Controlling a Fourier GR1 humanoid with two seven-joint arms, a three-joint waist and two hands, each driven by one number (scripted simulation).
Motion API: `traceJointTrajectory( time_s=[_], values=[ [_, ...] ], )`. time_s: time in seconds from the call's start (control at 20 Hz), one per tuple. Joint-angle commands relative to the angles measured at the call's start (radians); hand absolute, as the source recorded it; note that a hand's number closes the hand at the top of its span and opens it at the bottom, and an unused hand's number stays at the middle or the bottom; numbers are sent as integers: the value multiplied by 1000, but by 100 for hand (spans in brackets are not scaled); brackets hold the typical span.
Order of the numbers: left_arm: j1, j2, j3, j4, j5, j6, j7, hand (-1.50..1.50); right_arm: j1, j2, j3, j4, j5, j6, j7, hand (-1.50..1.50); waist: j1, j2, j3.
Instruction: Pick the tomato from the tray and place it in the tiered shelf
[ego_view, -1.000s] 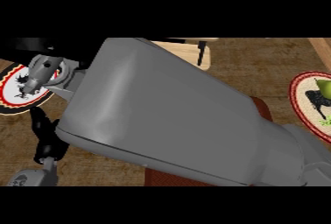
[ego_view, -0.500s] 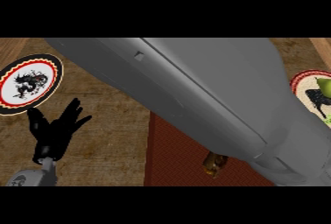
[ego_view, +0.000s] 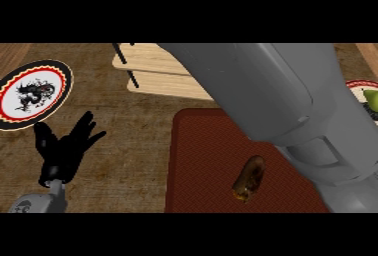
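At counter's left edge: left hand (ego_view: 65, 150), fingers spread and released, beside patterned plate (ego_view: 33, 94). On dark red tray (ego_view: 207, 170): only a brown oblong item (ego_view: 249, 178). No tomato or right hand visible behind grey forearm (ego_view: 288, 105). Far edge: wooden tiered shelf (ego_view: 159, 70). No legible writing.

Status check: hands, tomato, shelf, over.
Left hand open, resting left of tray. Right hand hidden; grey forearm blocks view. No tomato visible. Tiered shelf behind tray.

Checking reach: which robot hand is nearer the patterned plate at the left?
Left. The left robot hand rests open just below the patterned plate; the right robot hand is out of view.
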Motion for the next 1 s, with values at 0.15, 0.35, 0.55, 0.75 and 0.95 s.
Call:
traceJointTrajectory(
  time_s=[0.15, 0.35, 0.55, 0.75, 0.95],
  values=[
    [36, -29, -16, 75, -28, -25, -61, 0, 7, 2, -34, 164, 38, -68, -89, 150, 9, 10, -7],
    [17, -36, -13, 70, -30, -12, -19, 0, 42, 14, -26, 194, 71, -116, -135, 150, 3, 8, -6],
    [6, -38, -12, 30, -30, 0, 22, 0, 9, 6, -58, 257, 74, -144, -199, 150, 11, 10, -6],
    [14, -40, 5, 53, -25, -10, 13, 0, 23, 13, -81, 265, 64, -169, -257, 150, 7, 8, -6],
    [-3, -5, 36, 51, -5, -45, 32, 0, 40, 34, -83, 298, 71, -166, -296, 150, 5, 7, -6]
  ],
)
